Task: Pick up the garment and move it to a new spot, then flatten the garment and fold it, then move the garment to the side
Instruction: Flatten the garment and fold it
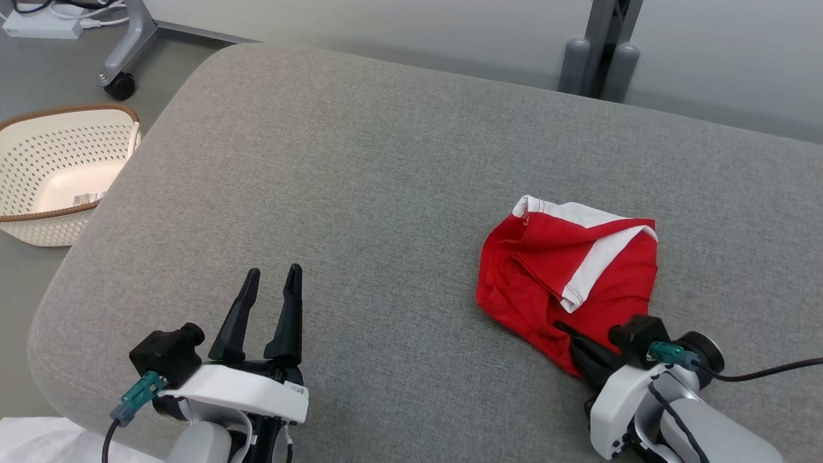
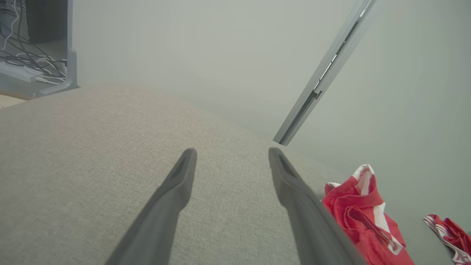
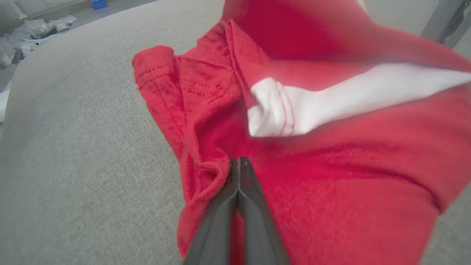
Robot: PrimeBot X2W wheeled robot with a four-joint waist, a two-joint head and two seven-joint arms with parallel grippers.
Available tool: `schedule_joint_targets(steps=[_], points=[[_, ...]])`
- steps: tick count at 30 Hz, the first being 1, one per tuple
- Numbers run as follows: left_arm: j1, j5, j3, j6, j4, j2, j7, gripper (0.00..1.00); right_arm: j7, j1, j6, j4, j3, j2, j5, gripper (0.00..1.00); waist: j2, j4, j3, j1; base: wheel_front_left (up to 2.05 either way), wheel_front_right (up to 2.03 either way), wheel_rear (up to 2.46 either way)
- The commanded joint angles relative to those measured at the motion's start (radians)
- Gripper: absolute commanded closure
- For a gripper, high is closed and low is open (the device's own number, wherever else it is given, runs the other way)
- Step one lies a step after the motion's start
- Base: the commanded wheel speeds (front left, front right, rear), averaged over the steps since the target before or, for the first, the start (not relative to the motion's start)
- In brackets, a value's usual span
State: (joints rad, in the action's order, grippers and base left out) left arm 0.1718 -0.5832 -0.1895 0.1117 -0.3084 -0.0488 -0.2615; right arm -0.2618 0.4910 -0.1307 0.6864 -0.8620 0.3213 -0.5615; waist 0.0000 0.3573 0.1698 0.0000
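The garment is red with a white band and lies crumpled on the right part of the grey cushion. My right gripper is at its near corner, fingers pressed together on a fold of the red cloth. In the right wrist view the garment bunches around the shut right gripper. My left gripper stands open over bare cushion at the lower left, well apart from the garment. In the left wrist view the left gripper holds nothing, and the garment lies to its right.
A cream perforated basket sits on the floor to the left of the cushion. A wheeled stand leg and a grey metal post stand behind it. Another red-and-white cloth shows at the left wrist view's lower right.
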Motion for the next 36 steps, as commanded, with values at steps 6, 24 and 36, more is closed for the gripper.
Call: schedule_joint_targets(steps=[6,24,36], points=[[0.024,-0.011,-0.012,-0.005,-0.008,-0.004,-0.003,0.00,-0.006,0.047,0.000,-0.002,-0.062,0.035,-0.064,1.00,0.0000,0.006,-0.001,0.0000,0.00,0.00,0.00],[0.033,-0.036,-0.037,-0.003,-0.005,-0.004,-0.003,0.00,-0.006,0.225,0.000,0.090,-0.046,0.106,-0.127,1.00,0.0000,0.079,0.039,0.0000,0.00,0.00,0.00],[0.040,-0.073,-0.069,-0.016,0.009,-0.004,-0.003,0.00,-0.005,0.335,0.000,0.175,-0.080,0.106,-0.157,1.00,0.0000,0.155,0.086,0.0000,0.00,0.00,0.00]])
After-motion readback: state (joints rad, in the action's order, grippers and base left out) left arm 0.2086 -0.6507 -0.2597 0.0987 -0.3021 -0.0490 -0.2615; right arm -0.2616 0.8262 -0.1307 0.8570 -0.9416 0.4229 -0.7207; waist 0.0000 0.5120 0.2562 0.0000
